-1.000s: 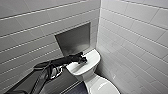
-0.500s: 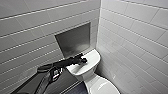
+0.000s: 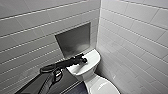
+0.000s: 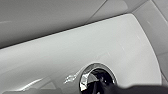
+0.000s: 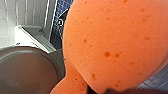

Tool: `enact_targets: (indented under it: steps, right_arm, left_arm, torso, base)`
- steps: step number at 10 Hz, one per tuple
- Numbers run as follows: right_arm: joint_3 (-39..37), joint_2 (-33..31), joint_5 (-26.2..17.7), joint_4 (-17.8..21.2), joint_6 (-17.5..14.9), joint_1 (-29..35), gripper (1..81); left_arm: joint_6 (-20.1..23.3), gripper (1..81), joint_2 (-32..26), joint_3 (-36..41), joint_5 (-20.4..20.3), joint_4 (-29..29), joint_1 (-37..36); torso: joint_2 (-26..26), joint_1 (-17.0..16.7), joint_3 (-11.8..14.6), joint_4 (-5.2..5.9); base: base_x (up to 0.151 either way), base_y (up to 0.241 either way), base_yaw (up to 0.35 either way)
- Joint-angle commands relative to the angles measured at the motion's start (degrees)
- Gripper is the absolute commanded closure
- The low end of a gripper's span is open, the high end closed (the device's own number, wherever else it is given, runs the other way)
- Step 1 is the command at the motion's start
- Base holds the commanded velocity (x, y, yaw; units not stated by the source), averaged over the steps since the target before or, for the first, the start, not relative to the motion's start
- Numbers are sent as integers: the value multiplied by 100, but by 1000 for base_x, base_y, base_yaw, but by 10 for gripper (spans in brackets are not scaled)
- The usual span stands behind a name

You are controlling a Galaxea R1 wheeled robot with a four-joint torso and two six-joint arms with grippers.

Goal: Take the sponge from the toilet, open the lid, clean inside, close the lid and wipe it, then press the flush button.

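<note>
Toilet: white glossy toilet (image 3: 93, 59) set in the corner of two pale tiled walls (image 3: 132, 37), its boxy tank against the back wall.
Bowl: the lid (image 3: 101, 86) lies down over it, so what is inside cannot be seen.
Lid, right wrist view: it shows as a smooth grey oval with the tank standing behind it.
Tank top: bare white surface, curved at the edge.
Flush button: round flush button (image 4: 98, 78) with a bright chrome ring and a dark middle, set in the tank top.
Left end effector: the left end effector (image 3: 82, 60) reaches in from the left on a dark arm and hangs over the middle of the tank top.
Left end effector, wrist view: its dark tip sits right at the button, overlapping the dark middle. Whether it touches cannot be told.
Left end effector state: open or closed cannot be told.
Sponge: bright orange sponge (image 5: 112, 42), pitted with small pores, close to the right wrist camera. It is off the toilet, beside the lid and above the floor.
Right end effector: the right end effector (image 5: 110, 91) shows as a dark edge under the sponge. It is clamped on the sponge, which is squeezed to a narrow waist there.
Floor: small blue tiles (image 5: 160, 77) beside the toilet.
Wall recess: dark flat panel (image 3: 73, 41) set into the tiles just behind the tank.
</note>
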Motion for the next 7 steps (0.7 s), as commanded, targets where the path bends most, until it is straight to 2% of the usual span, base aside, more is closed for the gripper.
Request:
enact_targets:
  steps: [1,2,3,7]
  right_arm:
    - [150,-66,-390,-24,-10,-84,811]
    - [132,-66,-390,-15,-10,-84,811]
    - [132,-57,-390,-24,-10,-84,811]
    - [158,-66,-390,-25,-18,-84,811]
  left_arm:
    - [18,811,4,34,555,69,-687]
    - [9,811,-49,122,599,16,-792]
    - [-17,811,-267,523,624,-1,-915]
    - [-403,811,-1655,2877,634,-160,-1364]
  torso:
    - [0,0,0,0]
    - [0,0,0,0]
    - [0,0,0,0]
    - [0,2,0,0]
  base:
    - [0,0,0]
    - [0,0,0]
    - [0,0,0]
    - [0,0,0]
